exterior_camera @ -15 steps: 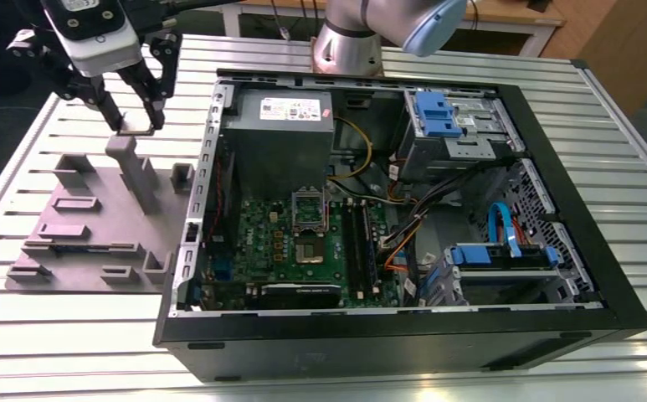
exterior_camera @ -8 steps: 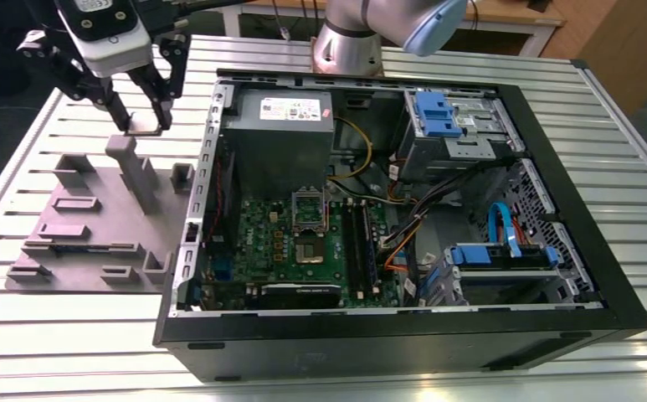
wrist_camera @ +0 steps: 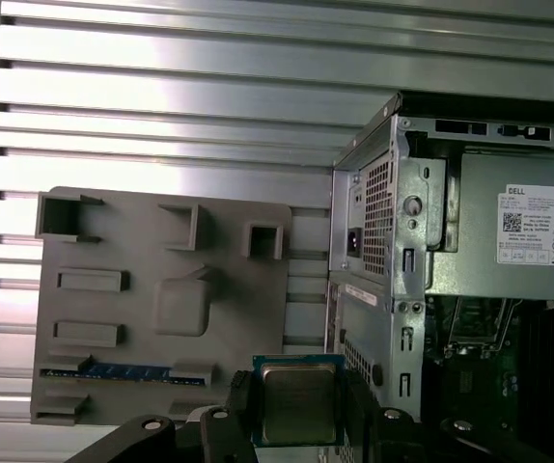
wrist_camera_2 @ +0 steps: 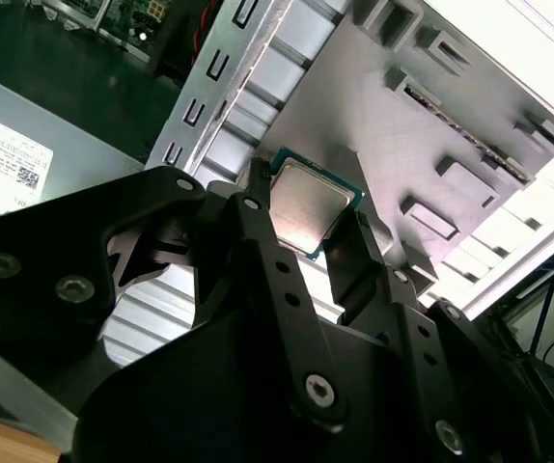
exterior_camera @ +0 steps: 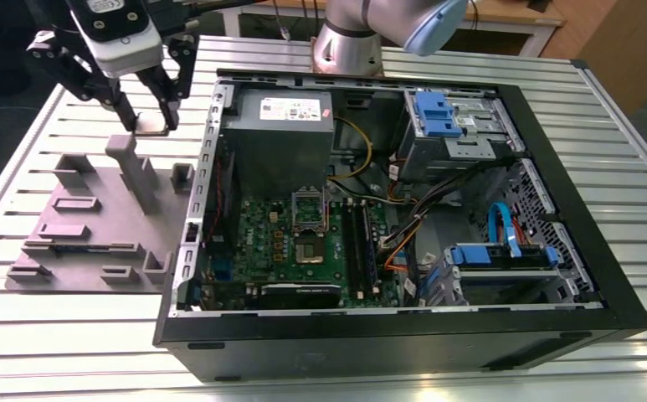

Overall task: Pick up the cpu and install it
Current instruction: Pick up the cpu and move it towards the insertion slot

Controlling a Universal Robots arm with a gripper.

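The cpu (exterior_camera: 150,131), a small flat square chip with a silvery top, hangs in the air above the grey parts holder (exterior_camera: 89,219), to the exterior view's left of the open computer case (exterior_camera: 591,276). My gripper (exterior_camera: 150,126) is shut on it, one black finger on each side. Both wrist views show the cpu (wrist_camera_2: 308,204) (wrist_camera: 298,400) clamped between the fingers (wrist_camera_2: 258,231) (wrist_camera: 241,400). Inside the case lies the green motherboard (exterior_camera: 267,243), with its metal-framed socket (exterior_camera: 309,249) well to the exterior view's right of the chip and lower.
The grey parts holder (wrist_camera: 161,289) has raised blocks and slots, one tall post (exterior_camera: 142,172) just under the gripper. The case's metal side wall (exterior_camera: 206,167) stands between holder and motherboard. A grey power supply (exterior_camera: 284,126), cables and blue drive brackets (exterior_camera: 507,251) crowd the case. The arm's base (exterior_camera: 351,42) stands behind.
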